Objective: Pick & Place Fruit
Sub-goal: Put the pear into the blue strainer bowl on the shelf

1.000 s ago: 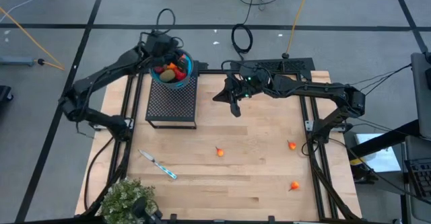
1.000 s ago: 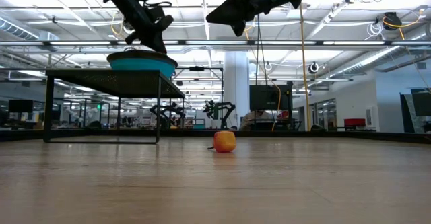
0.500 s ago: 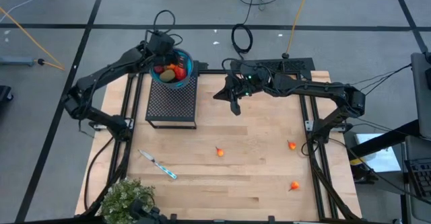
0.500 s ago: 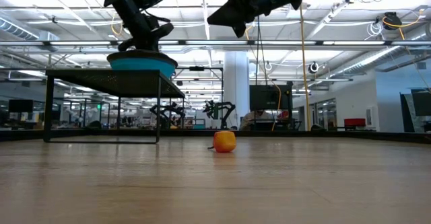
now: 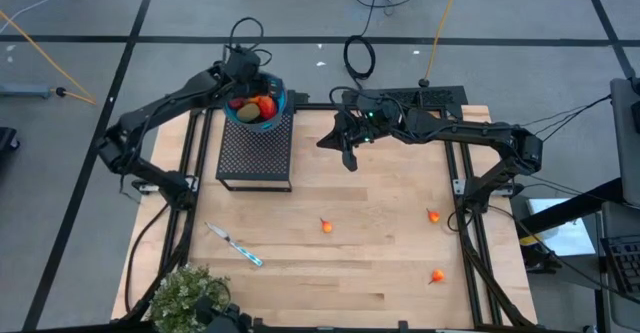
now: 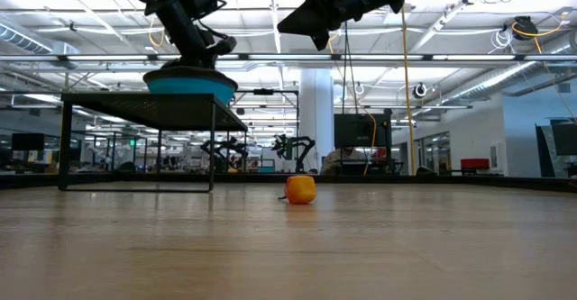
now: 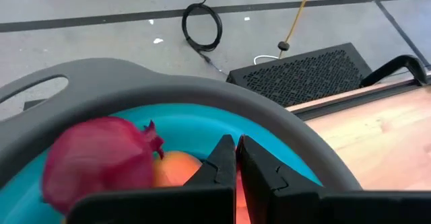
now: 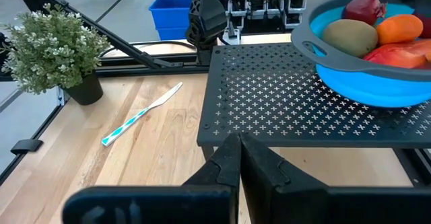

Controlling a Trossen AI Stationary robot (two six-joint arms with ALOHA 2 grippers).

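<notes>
1. Left gripper (image 5: 243,68), fingers pressed together and holding nothing, hangs over the far rim of the blue bowl (image 5: 277,104) at upper left of the high view.
2. Right gripper (image 5: 347,159), likewise closed and empty, hovers above the wooden table (image 5: 380,273) just right of the black perforated stand (image 5: 255,153), upper centre.
3. That stand carries the bowl, in which fruit is piled: a dark red piece (image 7: 97,160), an olive-brown oval (image 8: 348,35) and an orange piece (image 8: 400,28).
4. Three small orange fruits lie on the table: one at centre (image 5: 327,226), one at right (image 5: 433,215), one at lower right (image 5: 438,275).
</notes>
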